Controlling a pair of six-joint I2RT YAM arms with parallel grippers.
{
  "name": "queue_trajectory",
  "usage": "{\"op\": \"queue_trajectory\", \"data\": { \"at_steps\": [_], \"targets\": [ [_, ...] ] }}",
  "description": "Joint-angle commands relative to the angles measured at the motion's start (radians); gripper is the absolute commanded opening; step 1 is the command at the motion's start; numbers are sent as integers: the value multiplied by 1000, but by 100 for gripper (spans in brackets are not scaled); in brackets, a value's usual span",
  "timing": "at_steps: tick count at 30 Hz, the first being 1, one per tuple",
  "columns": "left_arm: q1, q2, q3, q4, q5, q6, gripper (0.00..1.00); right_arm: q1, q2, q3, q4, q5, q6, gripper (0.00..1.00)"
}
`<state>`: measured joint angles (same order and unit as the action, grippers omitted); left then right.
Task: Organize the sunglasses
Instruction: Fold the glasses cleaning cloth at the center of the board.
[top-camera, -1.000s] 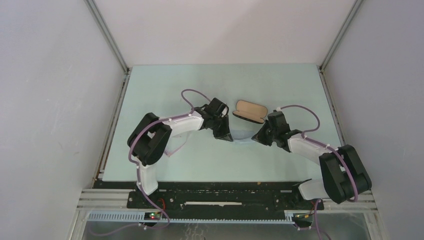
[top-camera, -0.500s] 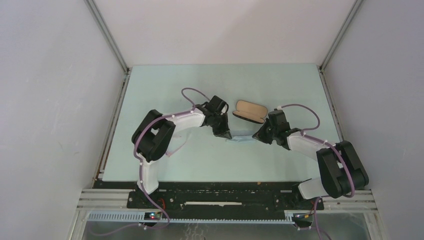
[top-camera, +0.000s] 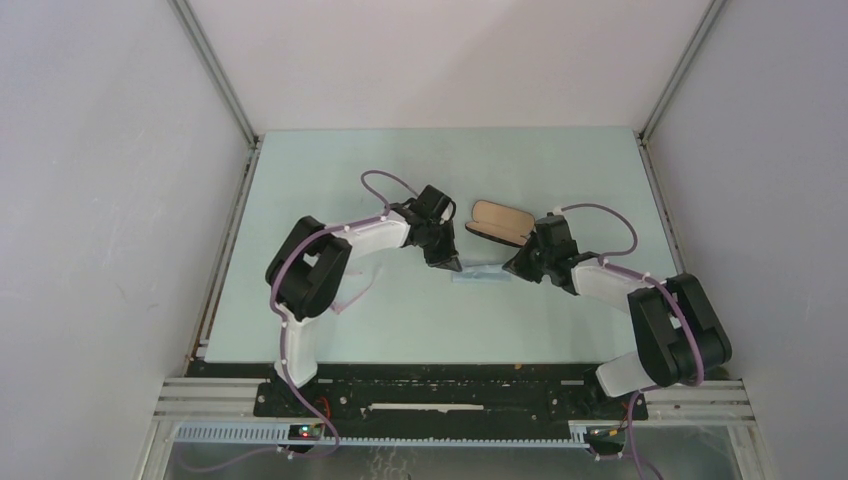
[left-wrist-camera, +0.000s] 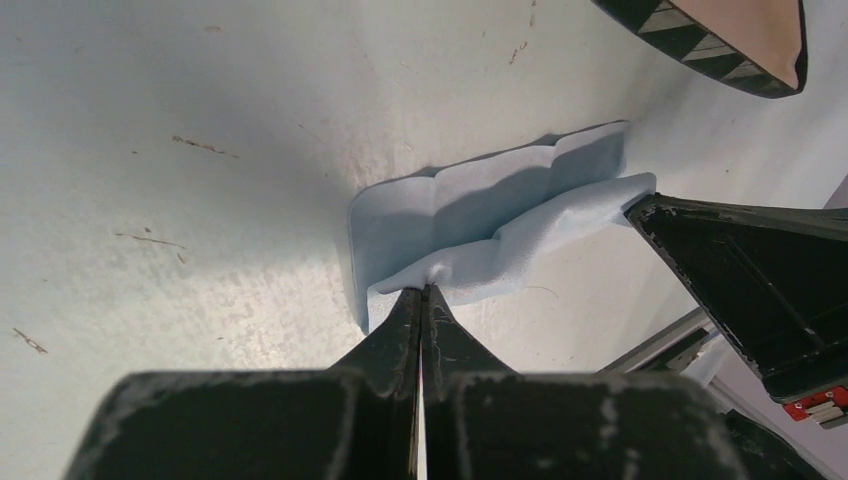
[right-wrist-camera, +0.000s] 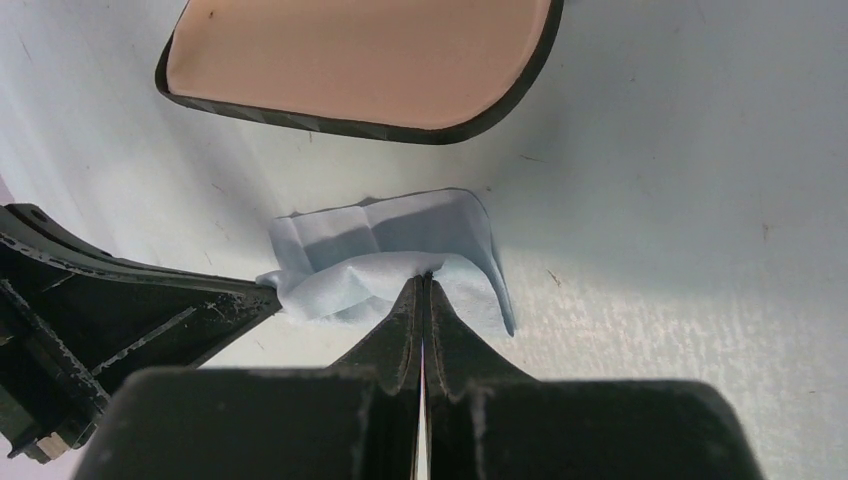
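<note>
One light blue cloth (left-wrist-camera: 480, 200) is held by two claws. The left claw (left-wrist-camera: 422, 292) is clamped on one end and the right claw (right-wrist-camera: 424, 282) on the other, each with its tips pressed together on the fabric. One open black case (right-wrist-camera: 360, 60) lies just beyond the right claw. One pair of sunglasses (top-camera: 350, 290) lies on the table (top-camera: 300, 180), well to the left of the left claw and beside that arm's elbow.

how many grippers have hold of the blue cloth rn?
2. The left gripper is shut on the cloth at its left end. The right gripper is shut on its right end, on the near side of the open case. Both pinches are in plain view.
</note>
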<state>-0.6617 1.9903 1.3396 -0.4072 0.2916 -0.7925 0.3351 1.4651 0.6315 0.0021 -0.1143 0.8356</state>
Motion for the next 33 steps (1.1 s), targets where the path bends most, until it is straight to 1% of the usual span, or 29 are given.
{"op": "queue_trajectory", "data": {
  "at_steps": [1, 3, 4, 5, 7, 9, 10, 11, 13, 16, 18, 19, 21, 23, 26, 27, 33],
  "targets": [
    [7, 14, 61, -11, -8, 27, 0, -8, 15, 36, 28, 2, -10, 0],
    [7, 15, 63, -12, -12, 31, 0, -8, 21, 40, 30, -2, -10, 0],
    [7, 16, 68, -15, -16, 36, 2, -10, 24, 44, 29, -4, -10, 1],
    [8, 18, 76, -25, -22, 40, 9, -10, 26, 47, 27, -6, -11, 9],
    [7, 14, 93, -46, -46, 50, 26, -11, 21, 51, 23, -7, -12, 28],
    [7, -5, 99, -56, -79, 58, 38, -11, 6, 51, 14, -2, -13, 41],
    [7, -18, 101, -60, -97, 60, 43, -13, -8, 51, 7, 2, -13, 46],
    [7, -35, 100, -66, -128, 64, 48, -12, -22, 51, 3, 13, -17, 48],
    [7, -73, 95, -67, -166, 68, 49, -13, -57, 50, -32, 28, -27, 49],
    [7, -145, 62, -56, -216, 69, 49, -12, -109, 50, -64, 31, -48, 48],
    [6, -185, 28, -36, -225, 67, 48, -8, -134, 45, -73, 28, -60, 46],
    [5, -202, 11, -26, -222, 63, 47, -5, -146, 40, -77, 27, -64, 42],
    [-2, -228, -20, -1, -201, 60, 44, 5, -157, 32, -79, 27, -75, 31],
    [-12, -233, -44, 21, -165, 55, 42, 17, -154, 23, -75, 26, -79, 17],
    [-33, -208, -67, 62, -108, 35, 38, 28, -123, 18, -60, 14, -80, 2],
    [-40, -195, -70, 73, -94, 25, 36, 29, -110, 17, -52, 5, -79, 0],
    [-58, -97, -83, 162, -44, -15, 34, 39, -27, 13, -18, 11, -79, 0]
  ]
}}
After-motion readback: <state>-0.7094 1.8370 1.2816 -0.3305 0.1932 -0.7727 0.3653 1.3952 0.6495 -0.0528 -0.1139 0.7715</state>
